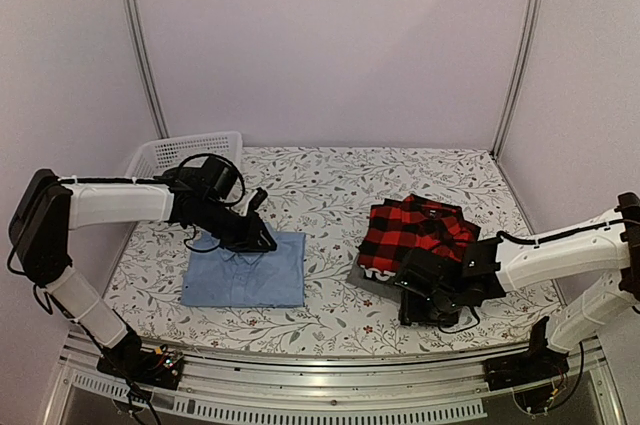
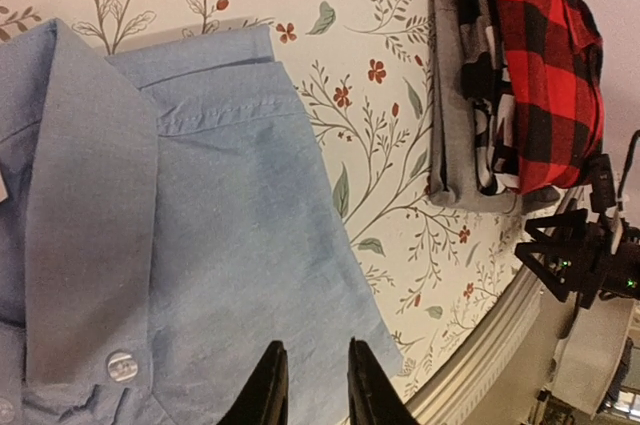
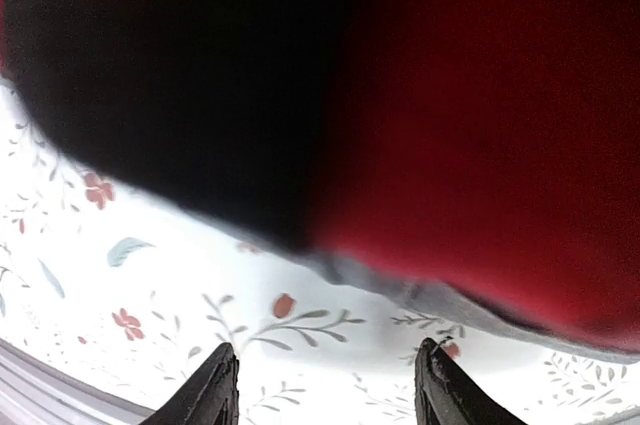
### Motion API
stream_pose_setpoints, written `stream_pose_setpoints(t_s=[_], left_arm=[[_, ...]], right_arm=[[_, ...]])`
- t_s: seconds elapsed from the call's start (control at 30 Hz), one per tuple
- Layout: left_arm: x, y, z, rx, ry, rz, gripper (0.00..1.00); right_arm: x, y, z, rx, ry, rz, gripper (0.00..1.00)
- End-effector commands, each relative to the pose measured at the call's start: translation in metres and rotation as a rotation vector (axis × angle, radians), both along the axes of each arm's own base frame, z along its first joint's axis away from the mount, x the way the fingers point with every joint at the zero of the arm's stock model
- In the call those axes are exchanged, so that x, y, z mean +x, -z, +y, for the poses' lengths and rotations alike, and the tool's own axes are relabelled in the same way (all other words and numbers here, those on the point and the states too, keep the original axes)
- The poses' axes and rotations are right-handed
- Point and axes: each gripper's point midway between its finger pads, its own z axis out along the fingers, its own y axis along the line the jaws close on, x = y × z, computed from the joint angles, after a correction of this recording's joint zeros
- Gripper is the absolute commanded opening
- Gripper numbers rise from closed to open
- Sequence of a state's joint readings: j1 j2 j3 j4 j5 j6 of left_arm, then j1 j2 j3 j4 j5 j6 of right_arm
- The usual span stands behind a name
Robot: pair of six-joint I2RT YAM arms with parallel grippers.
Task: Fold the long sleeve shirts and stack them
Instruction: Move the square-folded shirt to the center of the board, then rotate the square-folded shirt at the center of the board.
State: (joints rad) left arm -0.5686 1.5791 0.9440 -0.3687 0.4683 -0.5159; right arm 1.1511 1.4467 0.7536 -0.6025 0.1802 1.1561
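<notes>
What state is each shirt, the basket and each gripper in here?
Blue shirt: folded flat, lying alone.
Plaid shirt: folded, stacked on the grey shirt.
Grey shirt: folded, under the plaid one.
Basket: upright, inside not visible.
Left gripper: over the blue shirt, jaws slightly apart, empty.
Right gripper: open, empty, beside the plaid shirt.

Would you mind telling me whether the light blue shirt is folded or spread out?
Folded: the light blue shirt lies as a compact rectangle on the table, no sleeves showing, collar on top.
</notes>
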Motion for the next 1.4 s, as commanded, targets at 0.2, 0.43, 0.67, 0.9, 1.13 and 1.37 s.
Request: stream_pose_setpoints(t_s=[0.2, 0.43, 0.67, 0.9, 1.13, 1.37], left_arm=[[0.006, -0.005, -0.01, -0.026, 0.026, -0.027, 0.21], [0.005, -0.005, -0.006, -0.011, 0.018, -0.028, 0.21], [0.006, -0.006, -0.003, 0.0, 0.009, -0.034, 0.21], [0.009, -0.011, 0.006, 0.021, -0.031, -0.054, 0.21], [0.025, -0.023, 0.041, 0.065, -0.17, -0.116, 0.22], [0.03, -0.029, 0.103, 0.173, -0.385, -0.183, 0.23]], right_arm=[[-0.015, 0.025, -0.04, 0.018, 0.153, 0.055, 0.15], [0.006, 0.044, -0.071, 0.01, 0.274, 0.056, 0.08], [0.057, 0.036, -0.105, 0.069, 0.371, -0.032, 0.11], [0.087, 0.017, -0.117, 0.041, 0.358, -0.094, 0.19], [0.081, -0.017, -0.096, 0.083, 0.242, -0.135, 0.33], [0.071, -0.065, -0.024, 0.205, 0.095, -0.21, 0.42]])
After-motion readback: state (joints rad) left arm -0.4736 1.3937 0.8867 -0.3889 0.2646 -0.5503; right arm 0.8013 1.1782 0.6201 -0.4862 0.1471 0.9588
